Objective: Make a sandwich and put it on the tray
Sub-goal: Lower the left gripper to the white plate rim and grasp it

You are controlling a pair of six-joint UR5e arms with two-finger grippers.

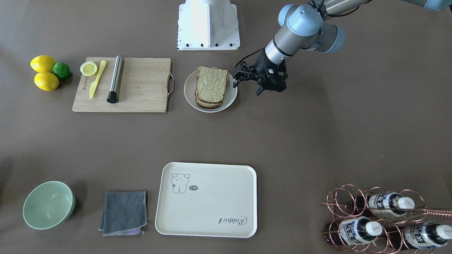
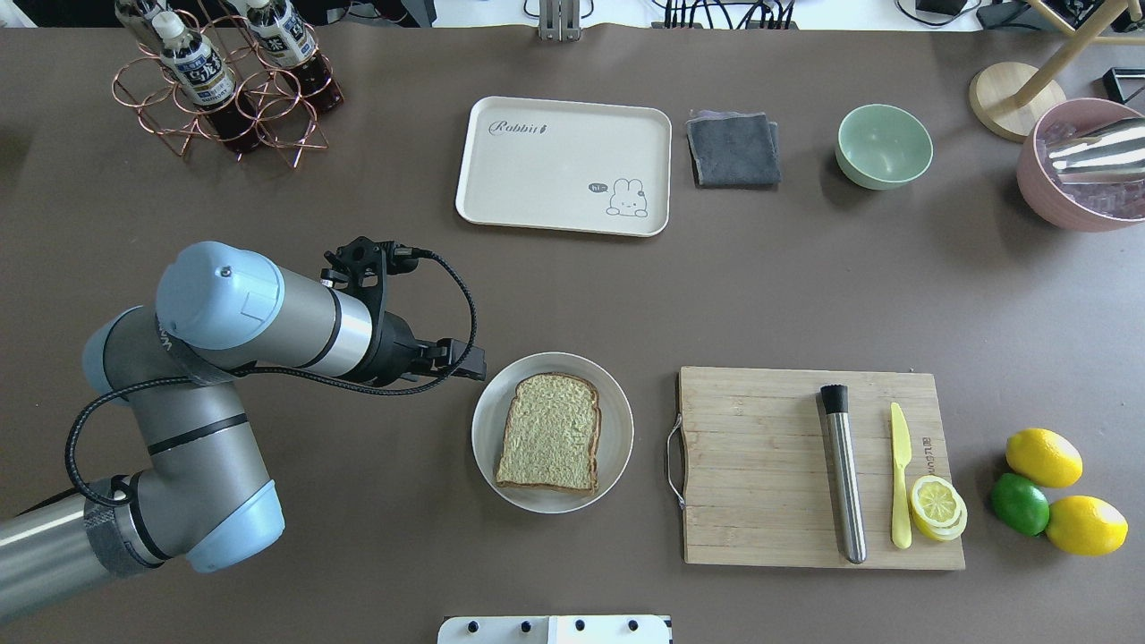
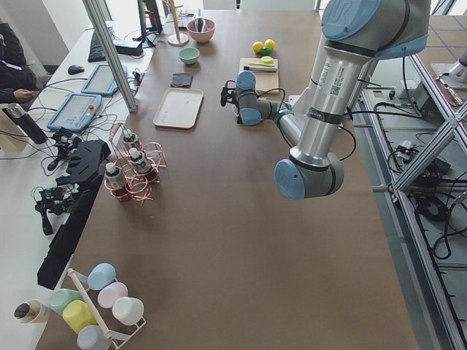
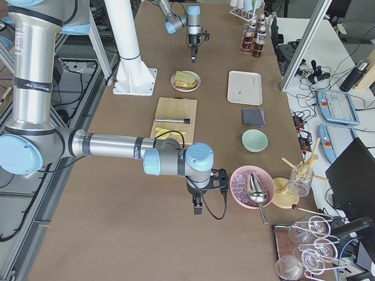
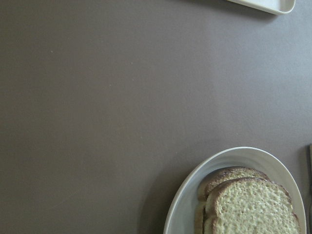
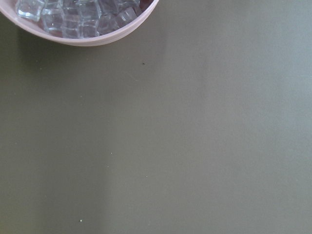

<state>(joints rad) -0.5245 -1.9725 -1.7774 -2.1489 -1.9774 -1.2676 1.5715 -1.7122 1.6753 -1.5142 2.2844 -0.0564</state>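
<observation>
Pickup step: our left gripper (image 2: 465, 360) hovers at nine o'clock of the sandwich (image 2: 550, 431); its fingers are open. Next we grasp it.

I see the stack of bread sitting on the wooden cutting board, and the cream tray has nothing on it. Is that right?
Not quite. The stack of bread sits on the round white plate, which is beside the wooden cutting board, not on the board itself. The exterior front-facing view shows this. The cream tray does have nothing on it.
</observation>
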